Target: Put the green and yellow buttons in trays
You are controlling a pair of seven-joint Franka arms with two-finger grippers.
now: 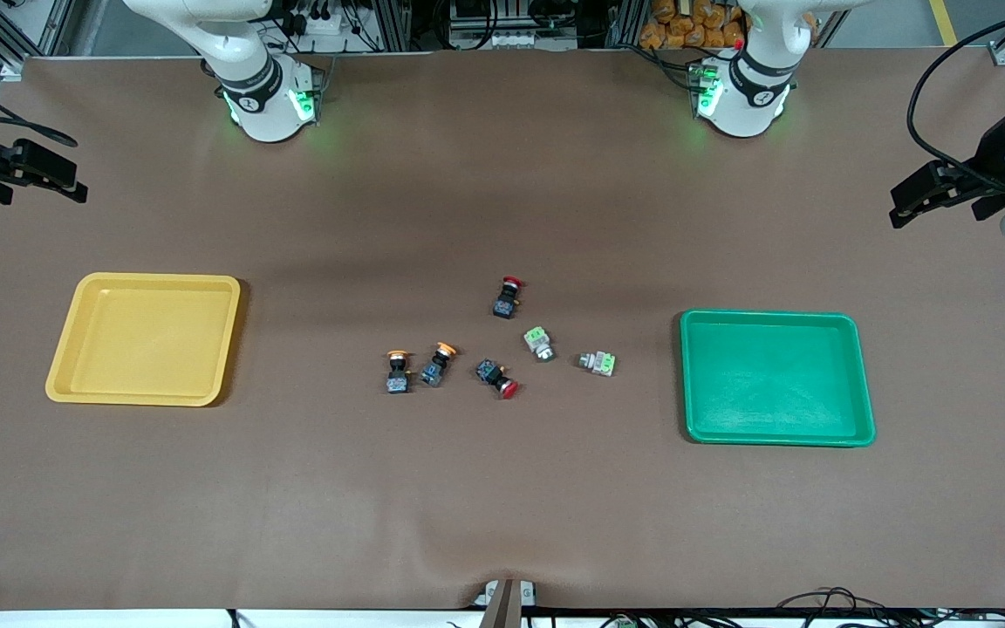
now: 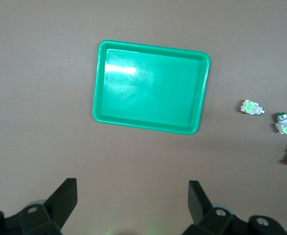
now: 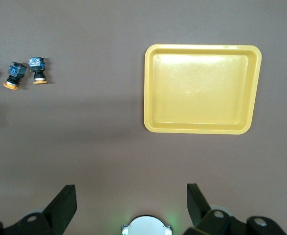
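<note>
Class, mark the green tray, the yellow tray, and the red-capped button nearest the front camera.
green tray [image 1: 775, 380], front view, bare floor of the tray.
yellow tray [image 1: 147, 338], front view, bare floor of the tray.
red-capped button [image 1: 508, 389], front view, on its red cap.

Two red-capped buttons [image 1: 508, 296] [image 1: 497, 378] on the brown table [image 1: 502, 506], amid the scattered cluster.

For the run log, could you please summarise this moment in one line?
left pincer open, waiting | right pincer open, waiting | trays hold nothing | buttons between trays
</note>
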